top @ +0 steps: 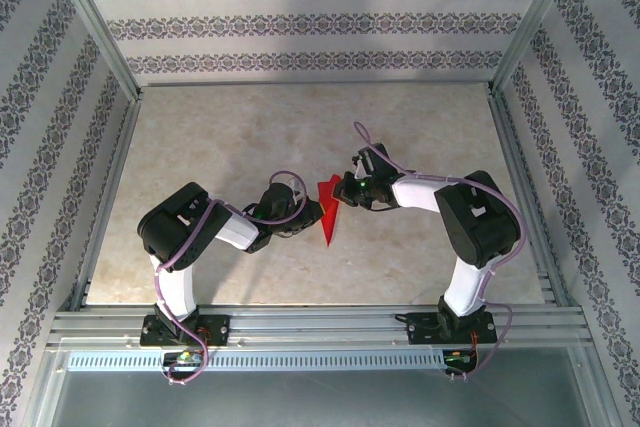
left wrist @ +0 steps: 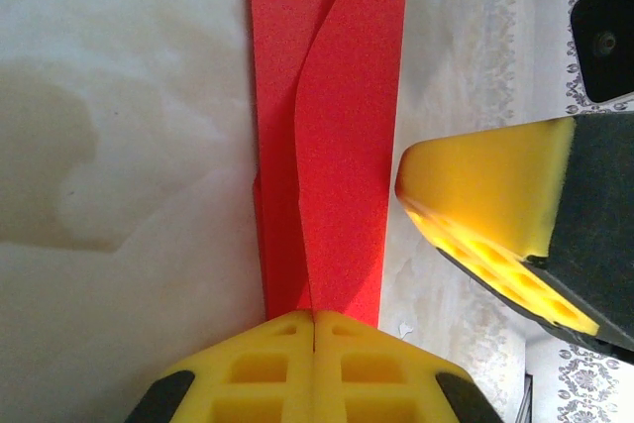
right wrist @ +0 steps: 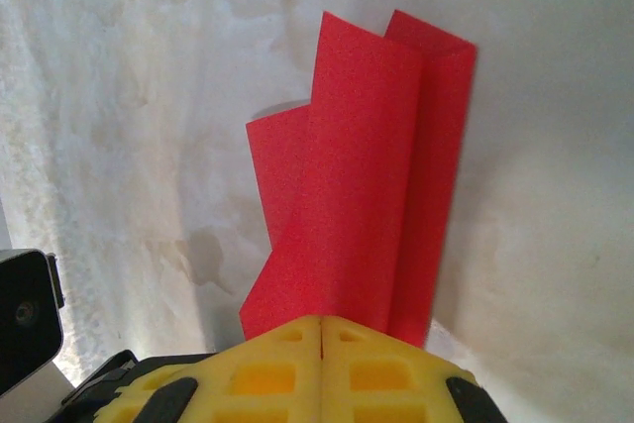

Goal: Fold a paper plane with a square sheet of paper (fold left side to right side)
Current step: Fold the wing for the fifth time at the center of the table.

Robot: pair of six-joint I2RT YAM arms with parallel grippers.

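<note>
The square sheet of paper is folded into a narrow, pointed red paper plane (top: 329, 215) near the middle of the table, its tip toward the near edge. From the left, my left gripper (top: 309, 213) is shut on it. From the right, my right gripper (top: 346, 194) is shut on its far end. In the left wrist view the yellow pads meet at the left gripper (left wrist: 313, 322) and pinch the plane (left wrist: 342, 126), whose layered flaps run upward. A yellow fingertip (left wrist: 485, 195) of the right gripper sits just beside it. In the right wrist view the right gripper (right wrist: 323, 324) clamps the creased plane (right wrist: 367, 175).
The marble-look tabletop (top: 250, 137) is bounded by aluminium rails (top: 300, 322) at the near edge and by patterned walls (top: 300, 22) on three sides. Both arm bases stand on the near rail.
</note>
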